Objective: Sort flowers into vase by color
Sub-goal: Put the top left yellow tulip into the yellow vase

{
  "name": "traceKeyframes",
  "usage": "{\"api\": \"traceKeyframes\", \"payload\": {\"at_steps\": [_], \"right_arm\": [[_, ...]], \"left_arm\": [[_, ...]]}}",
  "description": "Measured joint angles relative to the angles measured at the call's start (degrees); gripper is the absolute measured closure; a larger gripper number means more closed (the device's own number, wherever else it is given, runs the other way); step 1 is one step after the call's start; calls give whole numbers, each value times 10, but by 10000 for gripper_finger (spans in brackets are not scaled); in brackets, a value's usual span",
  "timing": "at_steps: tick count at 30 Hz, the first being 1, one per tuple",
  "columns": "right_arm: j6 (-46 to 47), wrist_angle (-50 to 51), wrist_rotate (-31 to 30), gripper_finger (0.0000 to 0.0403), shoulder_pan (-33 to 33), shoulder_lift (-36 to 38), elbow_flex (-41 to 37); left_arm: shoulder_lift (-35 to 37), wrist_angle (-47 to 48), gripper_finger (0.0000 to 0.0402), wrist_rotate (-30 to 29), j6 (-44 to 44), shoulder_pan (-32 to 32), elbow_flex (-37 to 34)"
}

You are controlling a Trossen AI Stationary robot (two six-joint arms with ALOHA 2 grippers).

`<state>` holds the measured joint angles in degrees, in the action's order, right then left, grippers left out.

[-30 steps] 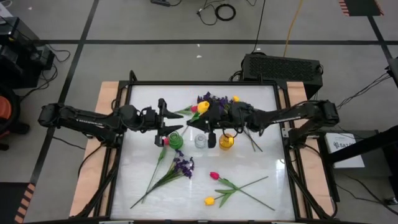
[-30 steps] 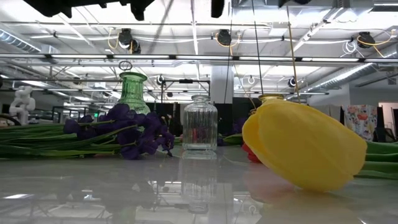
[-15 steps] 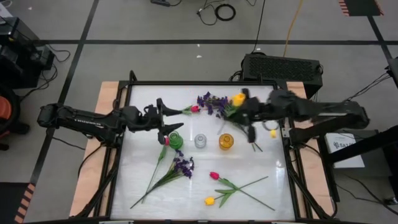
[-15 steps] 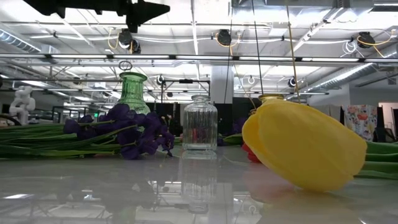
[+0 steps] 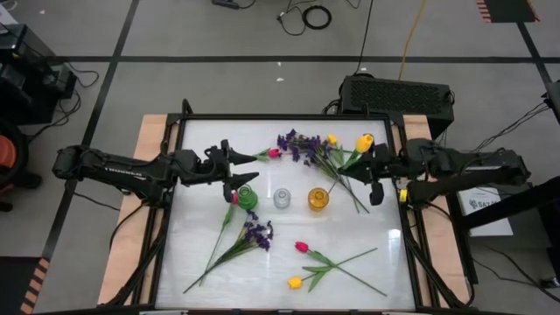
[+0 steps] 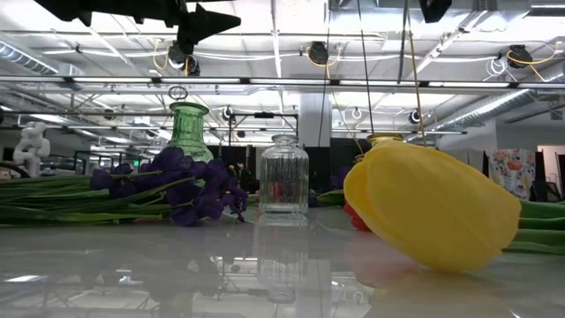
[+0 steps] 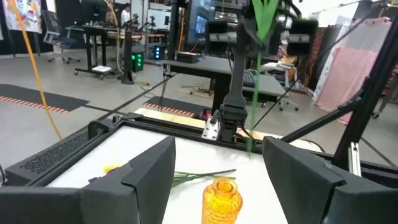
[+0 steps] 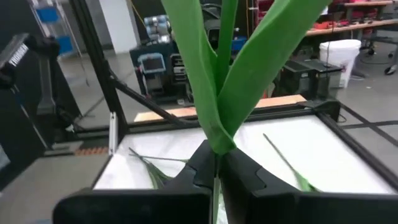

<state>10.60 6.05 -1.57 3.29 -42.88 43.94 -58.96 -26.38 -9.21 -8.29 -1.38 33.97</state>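
Yellow tulip (image 5: 364,142) held upright, stem pinched in the right gripper (image 5: 374,174), now just behind and to the right of the amber vase (image 5: 318,199); it was behind the clear vase a second ago. Looks like an approach to the amber vase; insertion not done. Left gripper (image 5: 231,166) spread wide, unmoved above the green vase (image 5: 248,196).

Small vases, three, in a row at desk centre: one green ribbed glass vase (image 5: 248,196), one clear glass vase (image 5: 282,198), one amber glass vase (image 5: 318,199).

Bushy dark purple sprigs, two: one at 12 o'clock (image 5: 297,143), one at 7 o'clock (image 5: 257,233).

Yellow tulips, three: (image 5: 364,142), (image 5: 332,139), (image 5: 295,282).

Pink-red tulips, three visible: (image 5: 273,152), (image 5: 302,247), (image 5: 233,199).
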Motion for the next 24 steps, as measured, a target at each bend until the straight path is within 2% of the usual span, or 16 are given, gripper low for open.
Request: {"api": "traceKeyframes", "payload": {"at_steps": [5, 13, 20, 24], "right_arm": [[29, -100, -1, 399, 0, -14, -57], [37, -187, -1, 399, 0, -68, -57], [34, -204, -1, 399, 0, -106, -57], [30, -197, -1, 399, 0, -112, -42]], "left_arm": [[-39, 0, 153, -15, -1, -10, 36], [-159, 27, 153, -1, 14, -15, 168], [-257, 106, 153, 32, 40, -14, 306], [-287, 128, 153, 42, 42, -12, 355]]}}
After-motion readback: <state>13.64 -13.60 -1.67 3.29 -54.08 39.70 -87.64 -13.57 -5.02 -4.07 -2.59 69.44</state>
